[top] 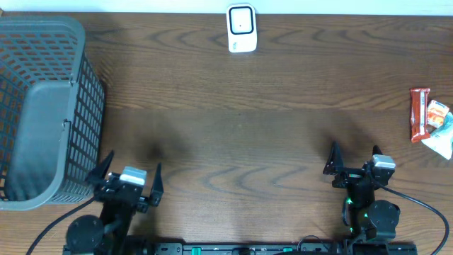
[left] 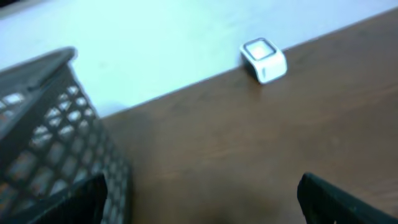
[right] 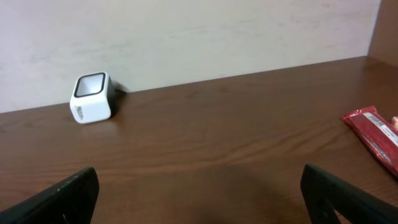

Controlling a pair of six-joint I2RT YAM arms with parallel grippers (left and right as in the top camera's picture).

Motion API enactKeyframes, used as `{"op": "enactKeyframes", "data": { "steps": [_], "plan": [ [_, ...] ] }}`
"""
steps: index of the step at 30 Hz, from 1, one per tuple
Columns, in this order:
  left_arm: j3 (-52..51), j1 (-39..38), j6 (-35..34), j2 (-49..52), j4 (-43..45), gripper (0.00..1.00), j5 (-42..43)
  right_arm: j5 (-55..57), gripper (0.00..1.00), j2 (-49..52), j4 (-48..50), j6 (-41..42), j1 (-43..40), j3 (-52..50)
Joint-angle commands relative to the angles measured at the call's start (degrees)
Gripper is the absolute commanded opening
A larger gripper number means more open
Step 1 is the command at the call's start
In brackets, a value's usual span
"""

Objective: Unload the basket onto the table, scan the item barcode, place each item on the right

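A white scanner [top: 241, 28] with a dark window stands at the table's far edge, also seen in the left wrist view [left: 264, 59] and the right wrist view [right: 92, 98]. A red snack bar [top: 420, 113] lies at the right edge beside a white packet [top: 439, 127]; the right wrist view catches the bar [right: 373, 137] too. No barcode shows. My left gripper [top: 134, 159] is at the front left, open and empty [left: 199, 199]. My right gripper [top: 354, 149] is at the front right, open and empty [right: 199, 186], well short of the bar.
A large grey mesh basket [top: 42, 106] fills the left side, close to my left gripper's outer finger [left: 87, 193]. A pale wall runs behind the table's far edge. Brown wooden tabletop [top: 233, 134] spreads between the arms and the scanner.
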Motion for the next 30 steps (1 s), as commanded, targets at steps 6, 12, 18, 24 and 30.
{"op": "enactKeyframes", "data": {
  "steps": [6, 12, 18, 24, 30],
  "plan": [
    [-7.56, -0.28, 0.52, -1.70, 4.83, 0.98, 3.39, 0.31, 0.99, -0.42, -0.04, -0.87, 0.55, -0.20],
    [-11.65, -0.28, 0.52, -1.70, 7.41, 0.98, 3.41, 0.31, 0.99, -0.42, -0.04, -0.87, 0.55, -0.20],
    [-17.88, -0.28, 0.50, -1.70, 14.51, 0.98, 3.41, 0.31, 0.99, -0.42, -0.04, -0.87, 0.55, -0.20],
    [-21.49, -0.28, 0.52, -1.70, 18.67, 0.98, 3.39, 0.31, 0.99, -0.42, -0.04, -0.87, 0.55, -0.20],
    [-22.18, -0.28, 0.52, -1.70, 21.11, 0.98, 2.69, 0.31, 0.99, -0.42, -0.04, -0.87, 0.55, -0.20]
  ]
}}
